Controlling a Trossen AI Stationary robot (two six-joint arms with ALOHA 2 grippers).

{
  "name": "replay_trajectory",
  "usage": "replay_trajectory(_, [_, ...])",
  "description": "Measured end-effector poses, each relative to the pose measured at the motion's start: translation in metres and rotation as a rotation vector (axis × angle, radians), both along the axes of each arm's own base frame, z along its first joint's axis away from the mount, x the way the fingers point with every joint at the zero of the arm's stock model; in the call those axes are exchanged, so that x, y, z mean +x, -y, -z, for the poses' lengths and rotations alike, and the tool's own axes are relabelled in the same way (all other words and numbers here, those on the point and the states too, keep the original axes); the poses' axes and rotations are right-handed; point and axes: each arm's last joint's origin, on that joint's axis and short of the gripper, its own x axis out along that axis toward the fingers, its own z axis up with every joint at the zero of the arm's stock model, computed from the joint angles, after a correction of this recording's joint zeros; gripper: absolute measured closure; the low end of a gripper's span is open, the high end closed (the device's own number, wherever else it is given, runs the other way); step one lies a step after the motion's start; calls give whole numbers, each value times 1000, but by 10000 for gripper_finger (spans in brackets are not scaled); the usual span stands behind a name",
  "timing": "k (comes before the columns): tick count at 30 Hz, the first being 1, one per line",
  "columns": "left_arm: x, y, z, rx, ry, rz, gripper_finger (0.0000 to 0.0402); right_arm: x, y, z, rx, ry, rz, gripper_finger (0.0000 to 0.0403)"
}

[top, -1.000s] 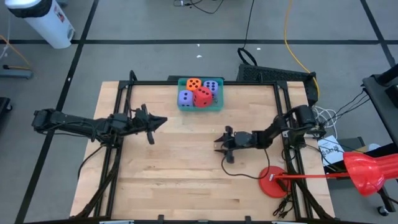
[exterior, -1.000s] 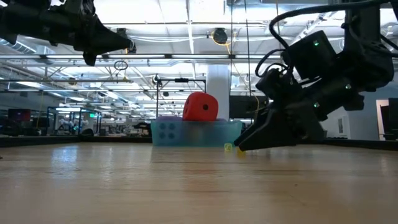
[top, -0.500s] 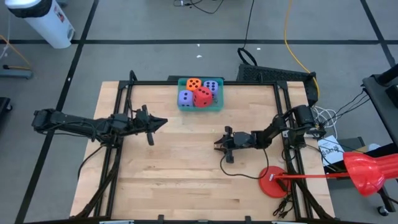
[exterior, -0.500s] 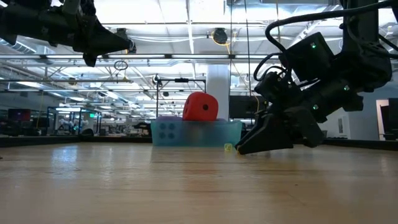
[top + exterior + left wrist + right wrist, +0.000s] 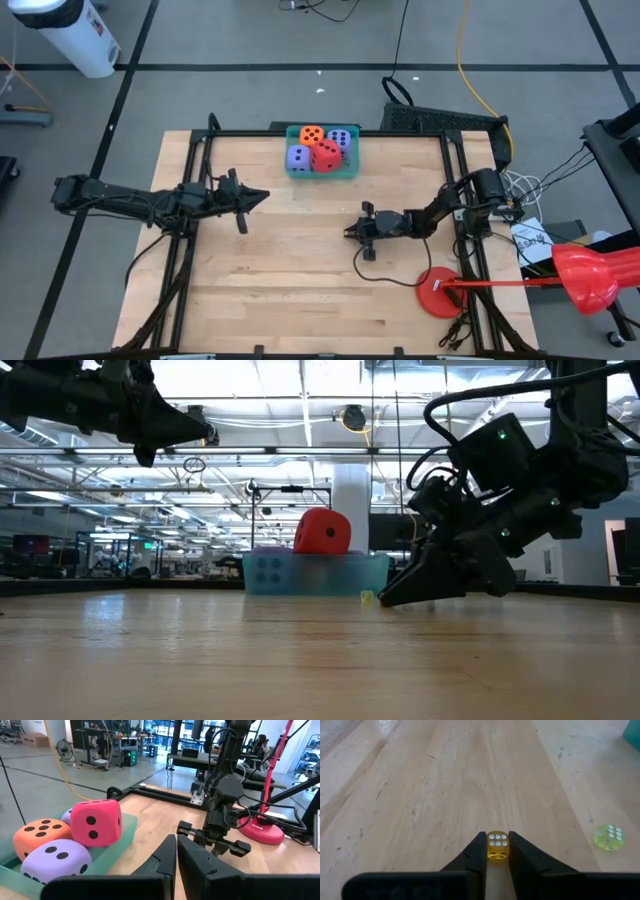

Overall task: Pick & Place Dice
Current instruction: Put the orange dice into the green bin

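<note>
Low at right of centre in the high view, right gripper sits on the desk, jaws closed on a small yellow die; a second, greenish-yellow die lies on the wood near it, apart. Left gripper hangs above the desk at centre-left, jaws shut, empty. At top centre the teal tray holds four big dice: orange, red, two purple.

My wooden table carries a green tray at its far edge. A yellow die lies nearer me than the tray, a yellow-green die just beside it.
</note>
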Motion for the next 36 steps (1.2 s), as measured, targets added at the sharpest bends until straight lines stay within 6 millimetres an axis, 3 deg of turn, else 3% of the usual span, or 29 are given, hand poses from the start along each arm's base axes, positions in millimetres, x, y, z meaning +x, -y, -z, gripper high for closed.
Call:
replay_trajectory(7, [0, 0, 0, -21, 6, -1, 378, 2, 0, -10, -27, 66, -15, 350])
replay_trajectory(11, [0, 0, 0, -24, 7, 0, 378, 2, 10, -38, -73, 156, 4, 354])
replay_trajectory(18, [0, 0, 0, -30, 9, -1, 378, -15, 62, -120, -168, 317, 216, 352])
replay_trajectory(22, [0, 0, -1, -27, 16, -1, 378, -26, 111, -143, -155, 283, 373, 352])
replay_trajectory(26, [0, 0, -1, -23, 21, -1, 378, -29, 145, -144, -75, 256, 379, 352])
replay_trajectory(29, [0, 0, -2, -22, 28, 0, 378, -30, 165, -128, -5, 204, 385, 351])
replay_trajectory(33, [0, 0, -2, -22, 28, 0, 378, -21, 174, -102, 30, 145, 306, 335])
replay_trajectory(36, [0, 0, -2, -22, 28, 0, 378, -15, 174, -85, -26, 89, 260, 299])
